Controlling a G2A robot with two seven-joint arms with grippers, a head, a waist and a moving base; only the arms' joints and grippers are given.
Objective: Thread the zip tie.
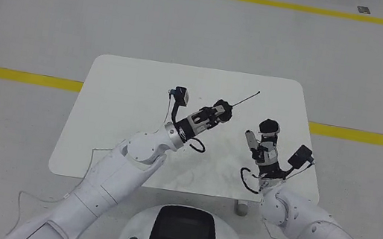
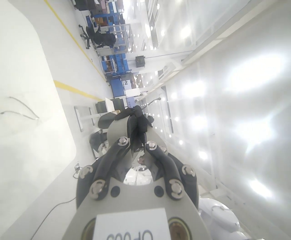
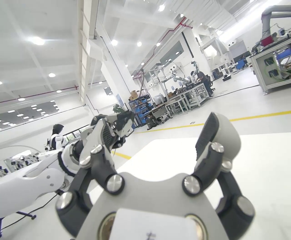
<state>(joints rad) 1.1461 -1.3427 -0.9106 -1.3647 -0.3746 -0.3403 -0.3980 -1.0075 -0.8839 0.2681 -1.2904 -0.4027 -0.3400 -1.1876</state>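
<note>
From above, I see the left fingers pinching the zip tie over the middle of the surface. Its free tail points toward the far right corner, clear for threading. The left wrist view confirms the tight pinch. In the right wrist view, the right fingers stand spread, ready to receive, I judge.

Matt white table, black plastic zip tie

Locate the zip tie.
Top view: the zip tie juts from the shut left claw over the white table, with the open right claw to its right.
</note>
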